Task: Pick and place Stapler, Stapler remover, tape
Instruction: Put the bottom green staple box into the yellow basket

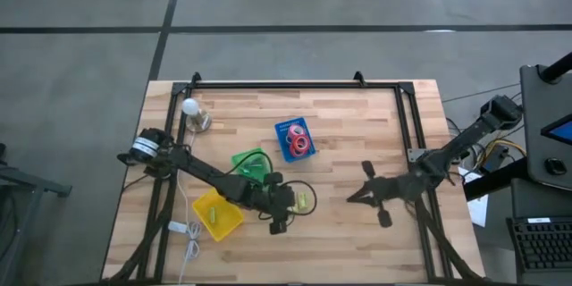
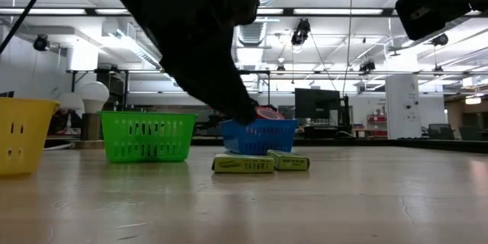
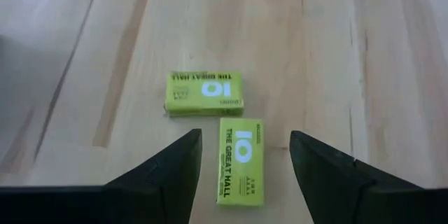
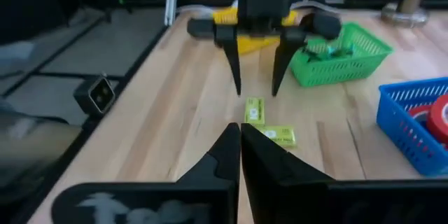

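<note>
Pale butcher-block wood, laid in long strips with a smooth matt face, makes up the worktop [image 1: 357,134], framed by a thin black rail along its upper and side edges. At the upper left of the overhead frame stands a small white bulb-shaped lamp [image 1: 191,110] on a round base. Below it, near the lower left, sits a yellow perforated plastic bin [image 1: 217,214], and just up and right of that a green slotted plastic basket [image 1: 250,163]; the left arm crosses between them.

The left gripper [image 1: 299,201] hangs low at lower centre, its two dark wedge-shaped fingers [image 3: 178,175] partly open. Between and just ahead of them lie two flat lime-green cardboard boxes [image 3: 222,136] with white print, set at a right angle to each other and almost touching, both flat on the wood.

Above centre is a blue mesh plastic basket [image 1: 295,138], rectangular and slightly turned, holding the red-pink ring-shaped tape rolls [image 1: 298,145] with pale cores. It stands well apart from the green boxes.

To the right, bare wood stretches open from the boxes across to the right gripper [image 1: 353,198], which hovers at right of centre with its dark tapered fingers clenched together on nothing, pointing toward the left one. The lower right of the worktop is open room up to the rail.
</note>
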Motion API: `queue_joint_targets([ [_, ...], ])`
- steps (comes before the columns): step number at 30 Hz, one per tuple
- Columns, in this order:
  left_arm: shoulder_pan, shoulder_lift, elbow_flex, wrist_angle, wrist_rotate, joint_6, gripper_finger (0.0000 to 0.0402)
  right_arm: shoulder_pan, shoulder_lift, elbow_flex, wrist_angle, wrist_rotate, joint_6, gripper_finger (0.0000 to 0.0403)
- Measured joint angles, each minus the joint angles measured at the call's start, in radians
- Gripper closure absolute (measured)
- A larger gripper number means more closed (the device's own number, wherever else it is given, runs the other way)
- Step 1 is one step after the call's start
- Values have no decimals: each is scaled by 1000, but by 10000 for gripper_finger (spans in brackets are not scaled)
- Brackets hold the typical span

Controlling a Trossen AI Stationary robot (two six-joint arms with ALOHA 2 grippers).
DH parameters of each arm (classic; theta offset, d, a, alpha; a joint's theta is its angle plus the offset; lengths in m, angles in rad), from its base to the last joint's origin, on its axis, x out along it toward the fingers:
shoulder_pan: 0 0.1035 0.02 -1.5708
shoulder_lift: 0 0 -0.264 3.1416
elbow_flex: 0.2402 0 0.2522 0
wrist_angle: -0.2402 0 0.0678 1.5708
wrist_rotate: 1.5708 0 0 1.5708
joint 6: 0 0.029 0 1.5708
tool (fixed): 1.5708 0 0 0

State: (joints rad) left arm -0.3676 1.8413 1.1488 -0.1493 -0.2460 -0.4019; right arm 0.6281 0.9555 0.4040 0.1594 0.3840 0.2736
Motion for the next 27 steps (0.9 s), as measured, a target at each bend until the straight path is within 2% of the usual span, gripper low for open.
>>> queue_joint_targets([
  [7,0,62,-1,2,4,9,181,-1,-202,-113,91,1,-107,394],
  [13,6,111,17,4,-6,17,181,-20,-358,-182,86,17,-142,394],
  [18,6,124,18,9,-7,4,187,-21,-465,-240,81,138,-178,394],
  [21,5,122,18,7,-6,-15,206,-21,-501,-263,82,194,-177,394],
  [27,5,120,19,5,-3,-27,282,-20,-534,-286,80,188,-262,394],
])
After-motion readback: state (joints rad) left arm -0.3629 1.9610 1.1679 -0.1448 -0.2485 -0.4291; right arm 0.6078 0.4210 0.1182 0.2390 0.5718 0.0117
